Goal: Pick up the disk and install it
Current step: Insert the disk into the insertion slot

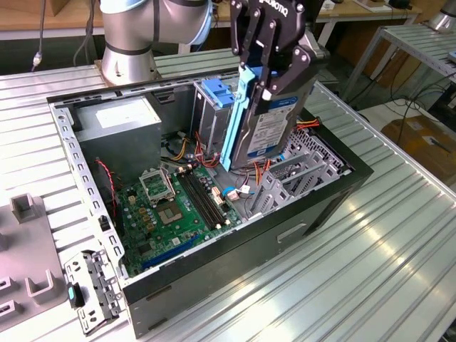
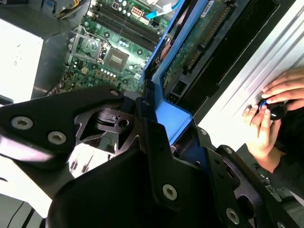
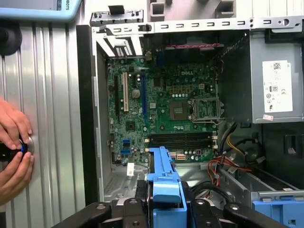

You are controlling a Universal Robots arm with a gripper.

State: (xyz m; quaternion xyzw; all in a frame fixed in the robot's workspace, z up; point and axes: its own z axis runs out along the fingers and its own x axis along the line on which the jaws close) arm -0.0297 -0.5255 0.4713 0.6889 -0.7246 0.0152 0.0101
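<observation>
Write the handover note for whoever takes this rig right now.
Gripper: jaws shut on the disk, clasping its upper end.
Disk: off the table, standing on edge. Its lower end dips into the open computer case, beside the drive cage, on the exterior view's right of the cage.
Done: pick-up.
Left: install. The disk is not yet seated in the cage and hangs from the jaws.
Watch: a person's hands are just outside the case wall.
</observation>
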